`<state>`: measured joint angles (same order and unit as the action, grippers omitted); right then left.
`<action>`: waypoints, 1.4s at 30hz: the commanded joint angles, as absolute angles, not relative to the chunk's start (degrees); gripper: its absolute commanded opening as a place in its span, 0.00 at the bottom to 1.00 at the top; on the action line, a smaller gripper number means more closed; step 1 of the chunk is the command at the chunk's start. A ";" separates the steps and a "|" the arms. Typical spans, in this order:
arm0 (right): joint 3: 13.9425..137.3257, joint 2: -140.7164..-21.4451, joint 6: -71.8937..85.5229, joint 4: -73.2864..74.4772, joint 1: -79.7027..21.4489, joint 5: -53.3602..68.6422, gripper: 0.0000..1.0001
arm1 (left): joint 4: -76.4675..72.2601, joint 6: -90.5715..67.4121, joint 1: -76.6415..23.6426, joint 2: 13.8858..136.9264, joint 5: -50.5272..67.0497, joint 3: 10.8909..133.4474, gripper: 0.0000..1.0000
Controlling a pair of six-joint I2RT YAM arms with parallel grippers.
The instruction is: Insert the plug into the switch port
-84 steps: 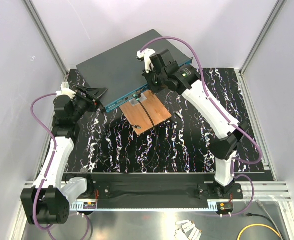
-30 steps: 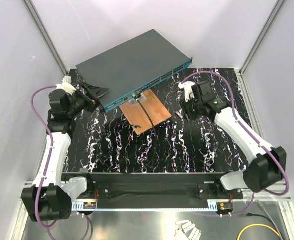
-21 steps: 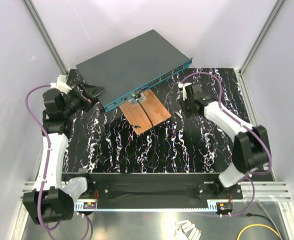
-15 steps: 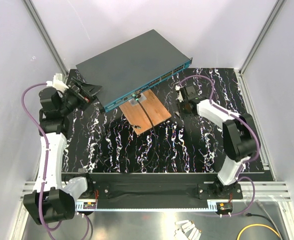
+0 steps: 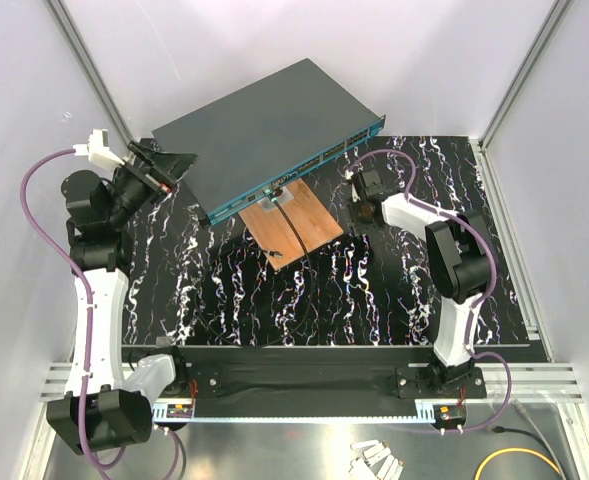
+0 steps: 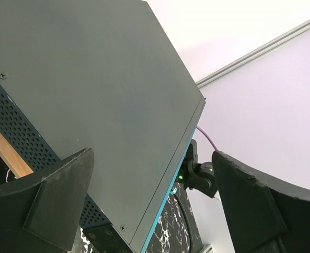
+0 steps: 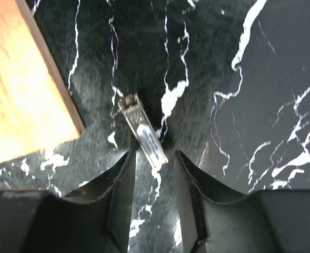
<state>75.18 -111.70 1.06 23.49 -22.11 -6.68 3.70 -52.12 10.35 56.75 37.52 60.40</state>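
The switch (image 5: 264, 125), a flat dark grey box with a teal front edge, lies slantwise at the back of the mat. The plug (image 7: 144, 137), a small silver metal piece, lies flat on the black marble mat right of the brown board. My right gripper (image 7: 153, 158) points down over it, open, with the plug's near end between the fingertips and touching neither. In the top view the right gripper (image 5: 358, 215) hides the plug. My left gripper (image 5: 172, 168) hangs wide open and empty beside the switch's left corner. The switch's top (image 6: 91, 95) shows beyond the left gripper (image 6: 152, 197).
A copper-brown board (image 5: 294, 225) with a thin black cable across it lies against the switch's front edge; its corner (image 7: 23, 89) is left of the plug. The enclosure's white walls stand close on the left, back and right. Purple cables loop over both arms.
My right gripper has moved right and down over the plug, its arm folding back. My left gripper has opened wider and drawn up and left, away from the switch's corner.
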 commanded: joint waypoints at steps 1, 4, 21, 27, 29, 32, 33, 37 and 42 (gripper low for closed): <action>78.75 -113.55 0.26 22.15 -21.97 -8.79 0.41 | 0.18 -52.29 10.37 56.78 39.20 62.40 0.99; 79.63 -114.43 -1.76 22.59 -22.06 -8.18 0.40 | -0.96 -52.38 10.37 56.95 39.20 62.40 0.99; 73.14 -106.19 -3.61 30.58 -21.97 -0.09 0.00 | 1.84 -47.73 10.37 57.13 40.34 65.48 0.98; 75.84 -91.16 -0.36 34.97 -21.18 12.38 0.00 | -2.17 -47.90 10.37 56.95 42.10 66.62 0.95; 79.52 -87.29 2.45 36.73 -20.92 16.42 0.00 | -3.95 -47.99 10.37 56.69 42.62 66.97 0.93; 82.78 -82.63 7.10 35.43 -20.66 20.38 0.00 | -6.24 -46.06 9.58 56.43 43.33 67.76 0.91; 84.27 -81.49 8.69 34.20 -20.74 21.26 0.00 | -5.63 -42.92 8.36 56.34 43.07 68.55 0.90; 86.74 -77.17 19.73 25.42 -20.74 27.32 0.00 | -1.33 -31.05 0.28 55.72 38.43 70.13 0.84; 90.26 -77.52 30.83 15.93 -20.74 32.15 0.00 | 5.69 -15.87 -13.85 58.00 32.00 73.03 0.72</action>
